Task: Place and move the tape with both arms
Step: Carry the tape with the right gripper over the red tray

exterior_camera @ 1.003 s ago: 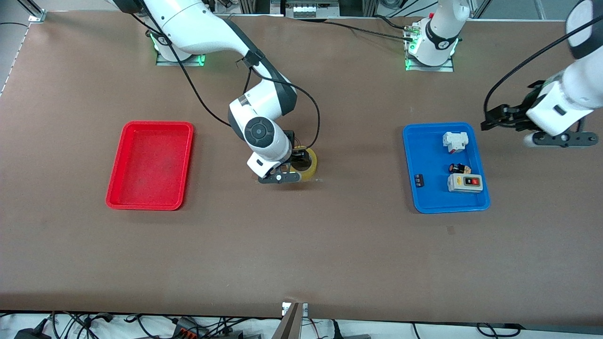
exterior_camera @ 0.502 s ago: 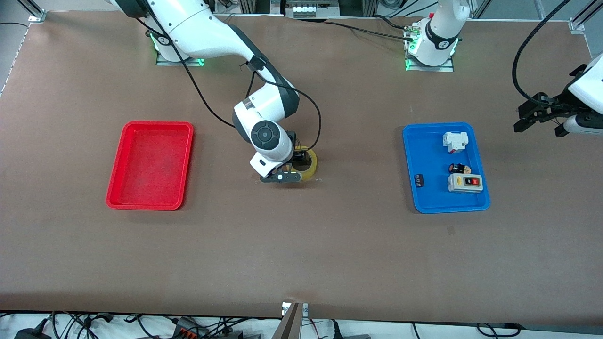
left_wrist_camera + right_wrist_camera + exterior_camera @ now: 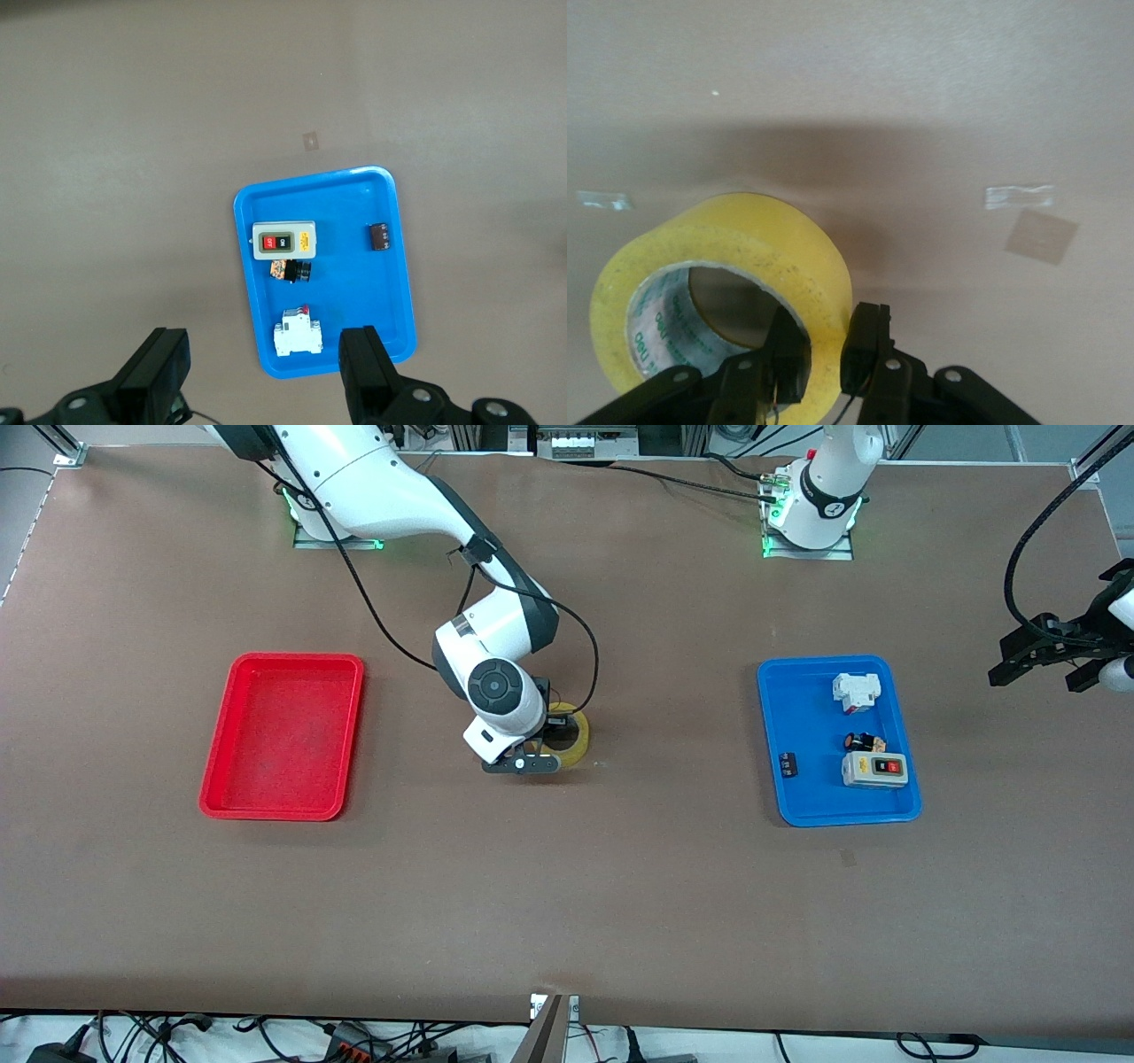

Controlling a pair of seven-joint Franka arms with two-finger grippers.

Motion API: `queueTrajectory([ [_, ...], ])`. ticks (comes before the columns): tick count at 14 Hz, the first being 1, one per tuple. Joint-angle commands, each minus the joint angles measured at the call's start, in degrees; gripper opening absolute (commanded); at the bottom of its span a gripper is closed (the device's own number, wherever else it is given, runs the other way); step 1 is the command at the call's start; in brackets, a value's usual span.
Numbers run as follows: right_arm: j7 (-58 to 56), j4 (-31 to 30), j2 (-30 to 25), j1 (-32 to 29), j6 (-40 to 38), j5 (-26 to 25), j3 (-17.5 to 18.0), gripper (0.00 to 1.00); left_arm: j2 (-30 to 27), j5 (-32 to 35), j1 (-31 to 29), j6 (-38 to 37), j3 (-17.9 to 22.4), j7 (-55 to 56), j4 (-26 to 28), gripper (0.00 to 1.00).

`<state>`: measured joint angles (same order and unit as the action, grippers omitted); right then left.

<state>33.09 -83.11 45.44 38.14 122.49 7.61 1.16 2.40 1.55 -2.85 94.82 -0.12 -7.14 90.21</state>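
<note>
Tape (image 3: pixel 567 735): on table (image 3: pixel 567 903) midway between red tray (image 3: pixel 283 735) and blue tray (image 3: pixel 837 740); neither lifted nor moved yet. Right pincer (image 3: pixel 826 350): clamped on roll's wall, one finger in the core; seen in front view and right wrist view. Left pincer (image 3: pixel 266 376): spread wide, empty, waiting above table beside blue tray.

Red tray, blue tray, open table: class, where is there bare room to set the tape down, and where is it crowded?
The red tray holds nothing. Bare table lies between the trays and nearer the front camera. The blue tray is crowded along the side toward the left arm's end. The right gripper pinches the tape; the left gripper waits open.
</note>
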Motion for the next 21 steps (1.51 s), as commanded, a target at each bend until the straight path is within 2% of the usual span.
queueTrajectory([
  [1,2.1,0.5,-2.0,0.4,-2.8,-3.1,-1.3,0.0,-0.1,-0.7,-0.2,-1.4,-0.1,-0.1,-1.1,1.0],
  [4,3.7,0.5,-10.0,0.2,-17.2,-4.1,-9.0,0.0,0.1,-0.7,-0.2,-2.4,-0.1,-0.1,-1.0,1.0],
  [6,2.4,0.3,-13.5,-1.9,-23.5,-3.4,-14.1,0.0,0.5,-0.6,0.0,-2.4,-0.1,-0.1,-0.9,1.0],
  [9,-4.4,-2.9,-17.9,-10.0,-24.6,-3.6,-14.4,0.0,0.0,-0.6,0.2,-2.7,-0.1,-0.1,-0.4,1.0],
  [12,-16.8,-12.2,-24.6,-19.5,-23.3,-4.3,-14.7,0.0,-0.3,-0.6,0.3,-2.7,-0.1,-0.1,0.0,1.0],
  [14,-18.7,-18.1,-26.7,-25.7,-21.8,-4.4,-14.8,0.0,-0.3,-0.6,0.4,-2.6,-0.1,-0.1,0.0,1.0],
  [16,-18.9,-21.5,-27.0,-27.1,-16.8,-5.3,-15.1,0.0,-0.3,-0.6,0.4,-2.6,-0.1,0.0,0.0,1.0],
  [19,-19.0,-30.9,-28.1,-28.2,-4.1,-7.0,-15.7,0.0,-0.3,-0.6,0.5,-2.6,-0.1,0.0,0.0,1.0],
  [21,-21.2,-36.0,-29.9,-30.1,0.5,-6.7,-15.7,0.0,-1.2,-0.6,0.6,-4.8,-0.1,1.2,-0.1,1.0],
])
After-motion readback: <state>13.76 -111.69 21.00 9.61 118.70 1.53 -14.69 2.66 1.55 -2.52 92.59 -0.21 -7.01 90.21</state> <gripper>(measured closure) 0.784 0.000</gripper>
